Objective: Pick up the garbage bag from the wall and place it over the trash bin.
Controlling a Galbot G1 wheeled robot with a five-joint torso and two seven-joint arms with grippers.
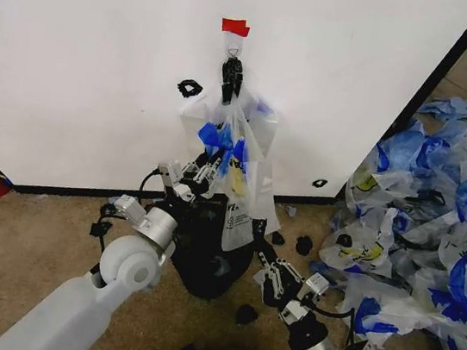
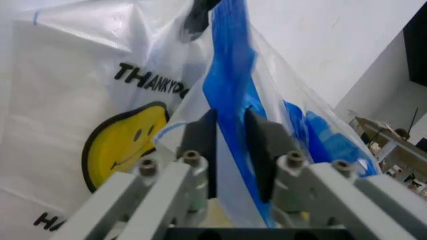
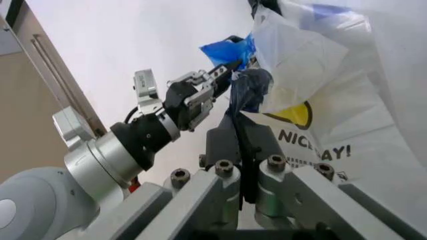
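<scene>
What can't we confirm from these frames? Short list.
- Trash bin rim, head view: covered by the garbage bag and the left arm.
- Hook on the wall, head view: too small to tell how the handles loop it.
- Left gripper, left wrist view: pads close on a blue handle; grip firmness unclear.
- Right gripper, right wrist view: pads together, a thin dark strip of bag plastic between them; grip firmness unclear.

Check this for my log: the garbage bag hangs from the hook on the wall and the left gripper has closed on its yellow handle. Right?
Not quite. The garbage bag does hang from the hook on the wall, but the left gripper is still closing on a blue handle, not yellow. The left wrist view shows it; only the smiley face is yellow.
</scene>
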